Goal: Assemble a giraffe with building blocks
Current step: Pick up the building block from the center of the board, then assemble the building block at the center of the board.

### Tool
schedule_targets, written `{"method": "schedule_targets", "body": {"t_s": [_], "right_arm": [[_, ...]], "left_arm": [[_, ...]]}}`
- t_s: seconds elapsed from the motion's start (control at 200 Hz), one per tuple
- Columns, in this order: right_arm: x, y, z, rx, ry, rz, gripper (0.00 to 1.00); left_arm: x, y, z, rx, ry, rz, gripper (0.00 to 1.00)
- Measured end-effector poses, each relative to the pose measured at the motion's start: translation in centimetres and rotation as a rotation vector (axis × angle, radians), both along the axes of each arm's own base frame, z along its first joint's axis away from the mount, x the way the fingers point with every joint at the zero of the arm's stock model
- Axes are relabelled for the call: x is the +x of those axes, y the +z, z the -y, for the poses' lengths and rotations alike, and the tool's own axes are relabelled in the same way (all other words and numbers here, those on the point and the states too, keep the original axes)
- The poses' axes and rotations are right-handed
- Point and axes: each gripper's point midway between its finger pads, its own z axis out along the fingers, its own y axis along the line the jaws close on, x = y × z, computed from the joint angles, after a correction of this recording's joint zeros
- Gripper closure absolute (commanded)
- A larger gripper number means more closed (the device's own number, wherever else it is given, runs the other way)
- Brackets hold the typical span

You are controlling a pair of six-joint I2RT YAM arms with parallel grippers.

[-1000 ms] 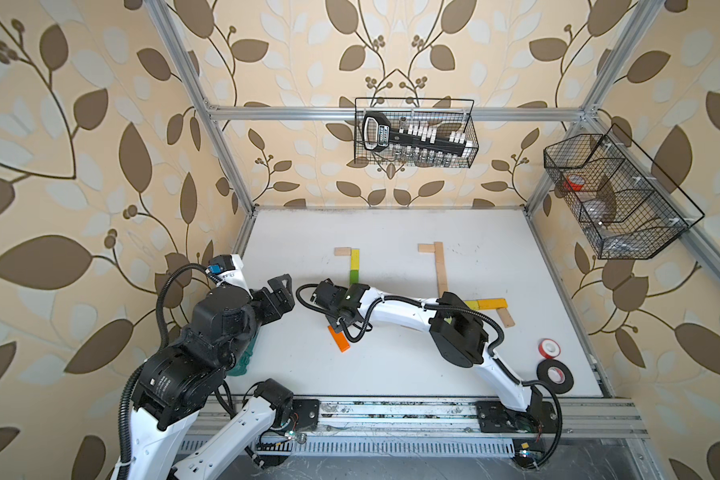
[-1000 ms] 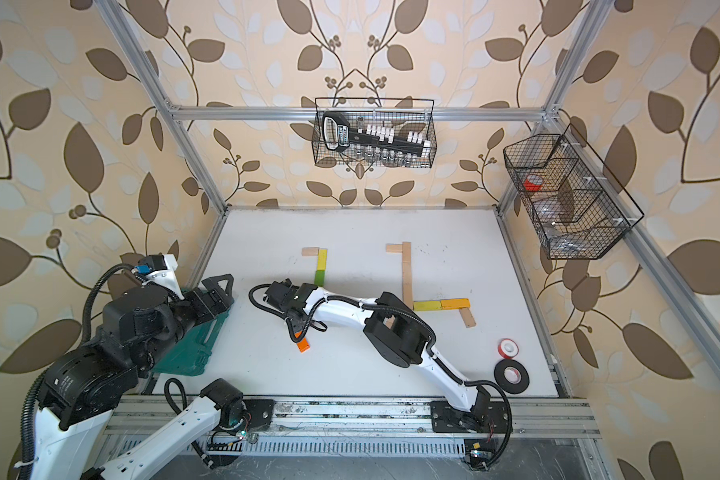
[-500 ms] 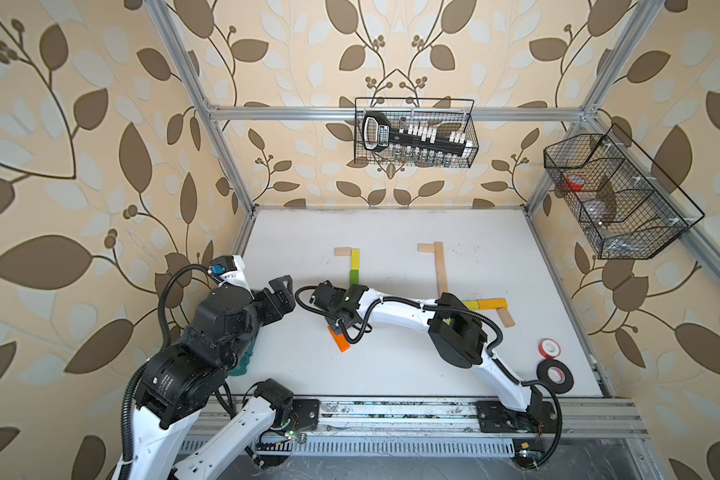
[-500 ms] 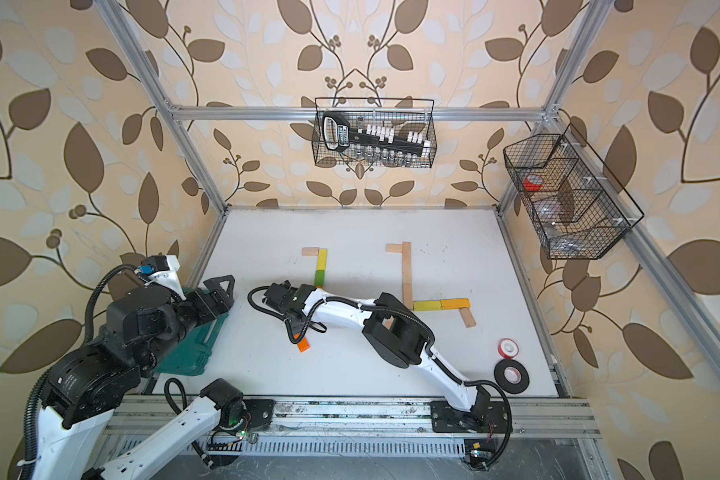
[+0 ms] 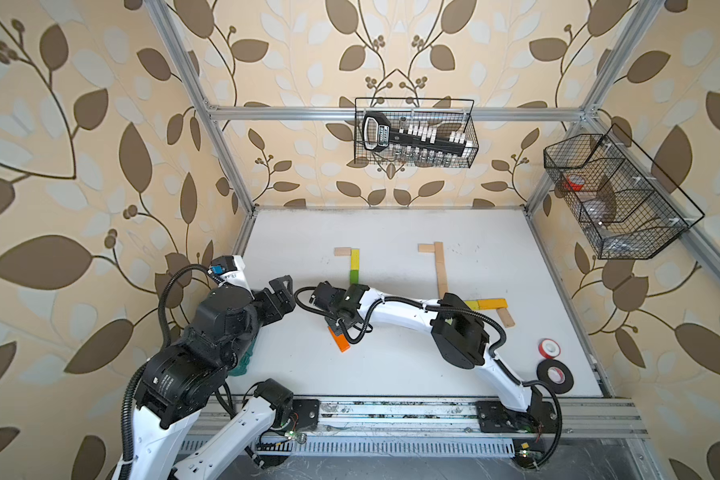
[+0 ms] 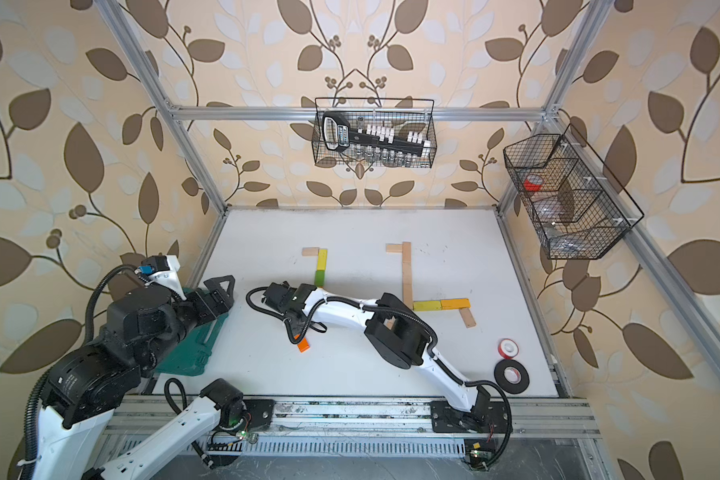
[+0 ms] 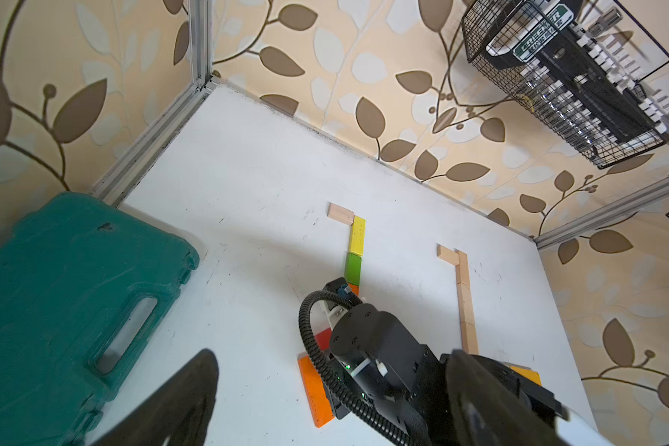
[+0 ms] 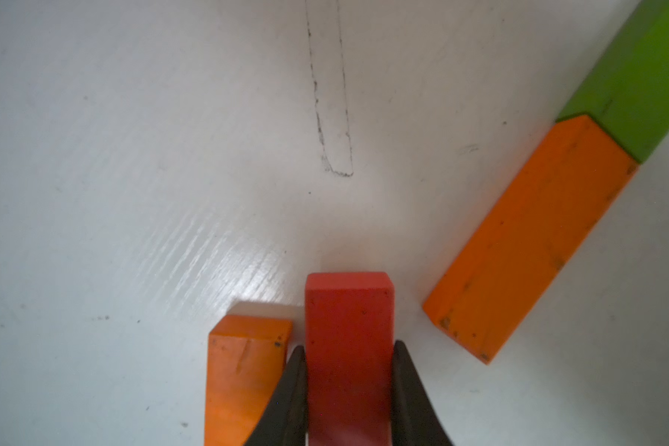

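Over the last second the right gripper (image 8: 348, 351) has drawn its two black fingers (image 8: 292, 386) in onto the short red painted wooden plank (image 8: 348, 309). They now pinch its long sides near the middle of the white tabletop (image 5: 391, 374). Both arms otherwise sit about where they were. The left gripper (image 6: 219, 293) hangs with its fingers spread wide and nothing between them, over the dark green plastic case (image 6: 188, 353).

There is one red plank and one green plank (image 8: 649, 69). There are two orange planks:
- the near orange plank (image 8: 248, 370) lies just beside the red one;
- the far orange plank (image 8: 530, 239) is butted end to end against the green one.

There are three yellow planks:
- the upper yellow plank (image 5: 355, 259) touches the green one's far end;
- the paired yellow planks (image 5: 485, 303) lie end to end further right.

The pale wooden column (image 5: 440, 270) has joints too faint to count.

Two tape rolls (image 5: 555, 376) lie near the right edge. Two black wire baskets (image 5: 414, 133) hang on the walls.

In both top views the right arm's wrist covers the red plank and the green-orange joint.
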Motion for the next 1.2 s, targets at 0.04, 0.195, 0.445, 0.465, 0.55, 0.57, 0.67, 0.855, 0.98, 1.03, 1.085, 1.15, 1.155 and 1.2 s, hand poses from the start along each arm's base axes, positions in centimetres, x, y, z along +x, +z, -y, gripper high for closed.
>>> {"method": "schedule_targets", "body": {"t_s": [0.04,0.195,0.445,0.465,0.55,0.57,0.67,0.855,0.98,1.03,1.085,1.15,1.155,1.2], "right_arm": [[-0.1,0.0,-0.1,0.001,0.005,-0.002,0.82],[-0.4,-0.1,-0.3,0.001,0.031,-0.011,0.80],[-0.8,-0.1,-0.1,-0.014,0.078,-0.012,0.80],[-0.8,-0.1,0.0,-0.016,0.083,-0.012,0.80],[-1.1,0.6,0.4,-0.019,0.115,-0.002,0.80],[-1.1,0.8,0.6,-0.018,0.122,0.000,0.80],[-1.6,2.9,1.5,-0.005,0.193,0.037,0.80],[-2.8,8.4,4.1,0.043,0.382,0.153,0.80],[-2.1,9.9,6.1,0.042,0.482,0.200,0.81],[-1.5,9.4,7.1,0.025,0.515,0.200,0.81],[-0.9,8.5,8.2,-0.005,0.555,0.191,0.82],[-0.5,7.3,9.5,-0.039,0.602,0.174,0.82],[-0.5,7.2,9.6,-0.041,0.605,0.173,0.82],[-0.4,6.6,10.3,-0.062,0.639,0.163,0.82]], "left_arm": [[0.0,0.0,0.0,0.000,0.000,0.000,0.08],[0.0,0.0,0.0,0.000,0.000,0.000,0.07],[0.0,0.0,0.0,0.000,0.000,0.000,0.07],[0.0,0.0,0.0,0.000,0.000,0.000,0.07],[0.0,0.0,0.0,0.001,0.000,-0.001,0.07],[0.0,0.0,0.0,0.001,0.000,-0.002,0.07],[0.1,-0.1,0.1,0.002,0.000,-0.004,0.06],[0.3,-0.2,0.2,0.006,-0.001,-0.012,0.06],[0.4,-0.3,0.4,0.005,-0.008,-0.019,0.06],[0.5,-0.4,0.5,0.003,-0.012,-0.022,0.06],[0.6,-0.6,0.8,0.001,-0.022,-0.030,0.06],[0.8,-1.1,1.0,0.005,-0.028,-0.047,0.06],[0.8,-1.2,1.0,0.005,-0.029,-0.048,0.06],[0.9,-1.5,1.1,0.009,-0.031,-0.060,0.06]]}}
